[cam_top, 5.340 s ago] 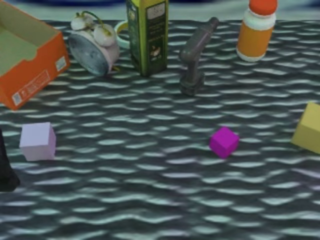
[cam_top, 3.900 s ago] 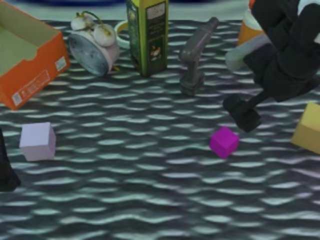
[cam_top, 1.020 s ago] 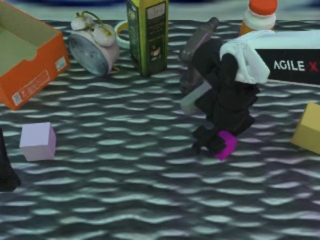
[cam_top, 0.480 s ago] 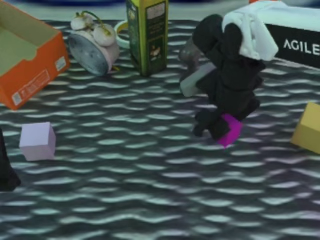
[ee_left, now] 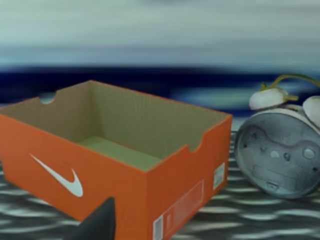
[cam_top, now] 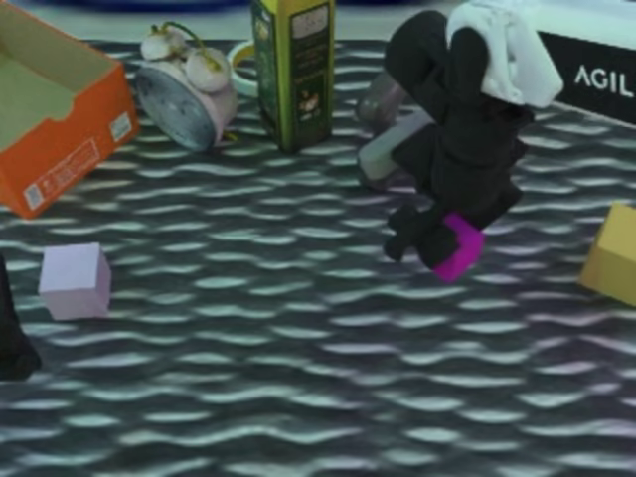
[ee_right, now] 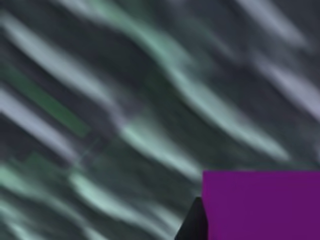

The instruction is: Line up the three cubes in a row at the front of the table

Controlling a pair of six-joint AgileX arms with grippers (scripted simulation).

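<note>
At the far left of the dark ripple-patterned table (cam_top: 248, 397) sits an open orange cardboard box (cam_top: 60, 119), then a round silver alarm clock (cam_top: 184, 94) and a tall green carton (cam_top: 293, 70). The left gripper (cam_top: 12, 343) is parked at the left edge; its fingers' gap cannot be told. The pale lilac matte cube (cam_top: 75, 281) rests nearby. Right of centre, the right gripper (cam_top: 432, 243) clamps the small magenta matte cube (cam_top: 457, 248), tilted. The mustard yellow cube (cam_top: 611, 253) sits at the right edge.

1. The right arm (cam_top: 467, 129) hid most of the grey tool (cam_top: 383, 129) and part of the magenta cube (cam_top: 459, 250).
2. The picture's right edge cut off the yellow cube (cam_top: 614, 253).
3. The left edge cut the orange box (cam_top: 60, 119).
</note>
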